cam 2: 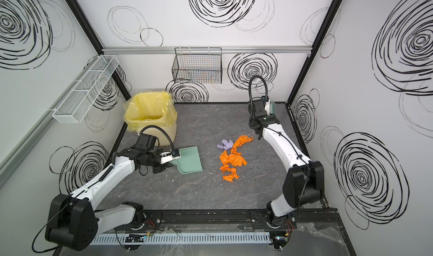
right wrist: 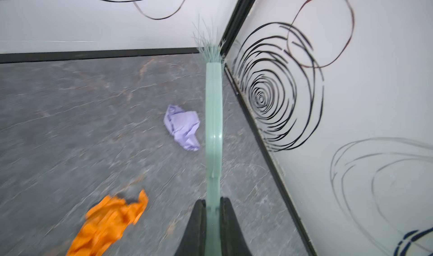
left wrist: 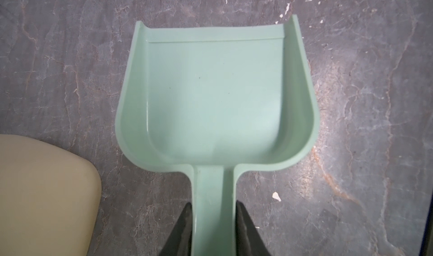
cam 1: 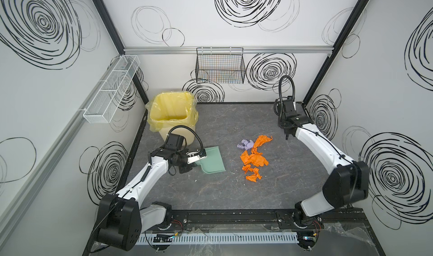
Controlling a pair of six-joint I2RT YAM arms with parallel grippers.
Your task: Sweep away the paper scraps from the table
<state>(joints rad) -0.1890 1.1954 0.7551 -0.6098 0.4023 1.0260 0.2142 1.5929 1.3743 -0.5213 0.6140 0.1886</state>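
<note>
Paper scraps (cam 1: 254,157) lie in one loose cluster on the bench (cam 1: 222,196), slightly toward 3 o'clock of its centre in both top views. The lilac wads (cam 1: 246,145) sit at the cluster's 11 o'clock end. The orange pieces (cam 2: 232,160) trail from 1 o'clock down to 6 o'clock.

The left end effector (left wrist: 213,208) is clenched on the handle of the mint-green dustpan (cam 1: 212,160), one finger pressed to each side of it. The pan lies flat on the bench with nothing in it and its open lip faces 3 o'clock. The scraps lie at 3 o'clock from this end effector, well apart from the lip, with bare bench between. A bin (cam 1: 172,113) with a yellow liner stands at 11 o'clock of the pan.

The right end effector (right wrist: 212,203) is clamped tight on the thin handle of the brush (right wrist: 213,126). It sits near the bench's 1 o'clock corner with the bristles pointing into that corner. The scraps lie at 7 o'clock from it, apart from the bristles.
</note>
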